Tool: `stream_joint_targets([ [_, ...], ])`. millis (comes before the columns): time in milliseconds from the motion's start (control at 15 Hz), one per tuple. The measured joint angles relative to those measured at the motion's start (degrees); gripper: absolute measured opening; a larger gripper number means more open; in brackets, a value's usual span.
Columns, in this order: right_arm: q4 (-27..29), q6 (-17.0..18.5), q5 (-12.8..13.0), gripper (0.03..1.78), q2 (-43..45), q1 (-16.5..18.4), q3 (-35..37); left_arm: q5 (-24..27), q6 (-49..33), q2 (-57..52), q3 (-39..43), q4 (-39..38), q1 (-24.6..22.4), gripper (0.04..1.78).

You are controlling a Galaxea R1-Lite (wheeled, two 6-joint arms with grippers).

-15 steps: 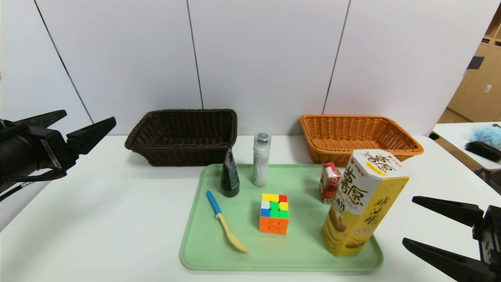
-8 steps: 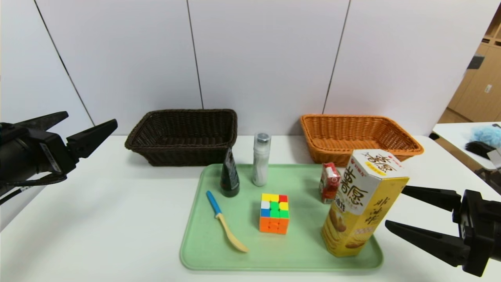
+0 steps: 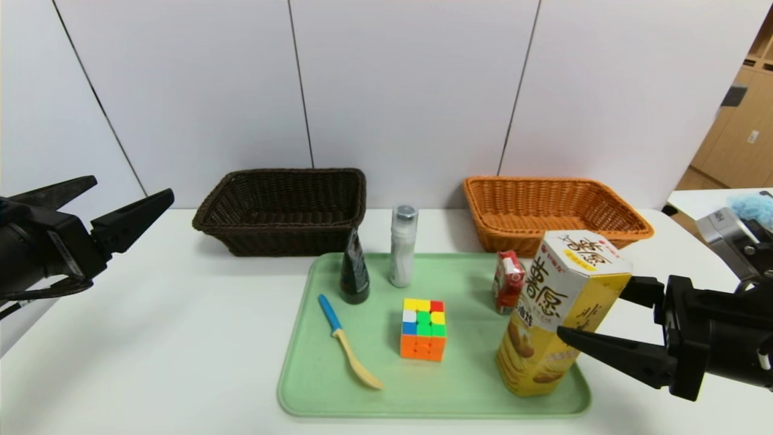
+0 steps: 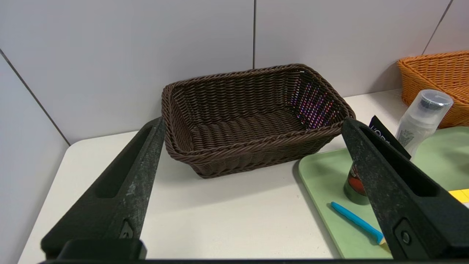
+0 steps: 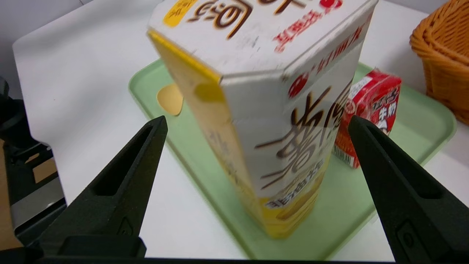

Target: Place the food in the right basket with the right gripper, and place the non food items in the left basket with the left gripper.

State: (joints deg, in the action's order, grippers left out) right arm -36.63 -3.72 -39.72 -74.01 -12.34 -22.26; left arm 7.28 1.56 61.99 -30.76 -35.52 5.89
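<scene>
A tall yellow-and-white snack box point(image 3: 561, 308) stands at the front right of the green tray point(image 3: 471, 374), with a small red carton point(image 3: 508, 281) behind it. A colour cube point(image 3: 423, 329), a blue-handled spoon point(image 3: 347, 344), a dark tube point(image 3: 354, 272) and a white bottle point(image 3: 403, 244) also sit on the tray. My right gripper point(image 3: 595, 308) is open, its fingers either side of the box's right part without touching. In the right wrist view the box point(image 5: 256, 73) lies between the open fingers of that gripper point(image 5: 256, 121). My left gripper point(image 3: 130, 187) is open and empty at the far left.
The brown basket point(image 3: 284, 241) stands behind the tray's left, the orange basket point(image 3: 513, 241) behind its right, both against the wall. The left wrist view shows the brown basket point(image 4: 253, 157) beyond the open fingers. A side table with a blue fluffy thing point(image 3: 752, 208) is far right.
My right gripper has moved left from the table's right front corner until its open fingers straddle the snack box. My left gripper has shifted slightly.
</scene>
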Motion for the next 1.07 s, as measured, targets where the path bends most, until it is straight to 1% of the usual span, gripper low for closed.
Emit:
stream_joint_targets([
  [67, -1.3, 0.0, 0.4, 1.70, -1.3, -0.1, -0.3, 0.0, 0.0, -0.3, 0.1, 0.0, 0.0, 1.69],
  [200, -2.8, 0.0, 2.2, 1.70, -3.9, -0.5, -1.4, 0.2, 0.1, -0.8, 0.1, 0.0, 0.0, 1.69],
  [533, -2.8, 0.1, 2.5, 1.71, -6.2, -2.9, -2.3, 0.3, 0.1, -1.2, 0.1, 0.0, 0.0, 1.69],
  [667, -2.9, 0.2, 2.5, 1.71, -6.5, -3.2, -2.3, 0.3, 0.2, -1.2, 0.0, 0.1, 0.3, 1.69],
  [733, -2.9, 0.1, 2.4, 1.63, -6.6, -3.2, -2.3, 0.4, 0.2, -1.2, 0.0, 0.0, 0.4, 1.69],
  [867, -2.9, 0.3, 2.4, 1.29, -6.3, -3.3, -2.4, 0.3, 0.2, -1.2, 0.0, 0.0, 0.4, 1.69],
  [1000, -2.9, 0.2, 2.3, 1.03, -5.9, -3.7, -2.3, 0.3, 0.2, -1.2, 0.0, 0.0, 0.4, 1.69],
  [1067, -2.9, 0.2, 2.4, 0.93, -5.8, -3.8, -2.2, 0.2, 0.2, -1.3, 0.0, 0.0, 0.5, 1.69],
])
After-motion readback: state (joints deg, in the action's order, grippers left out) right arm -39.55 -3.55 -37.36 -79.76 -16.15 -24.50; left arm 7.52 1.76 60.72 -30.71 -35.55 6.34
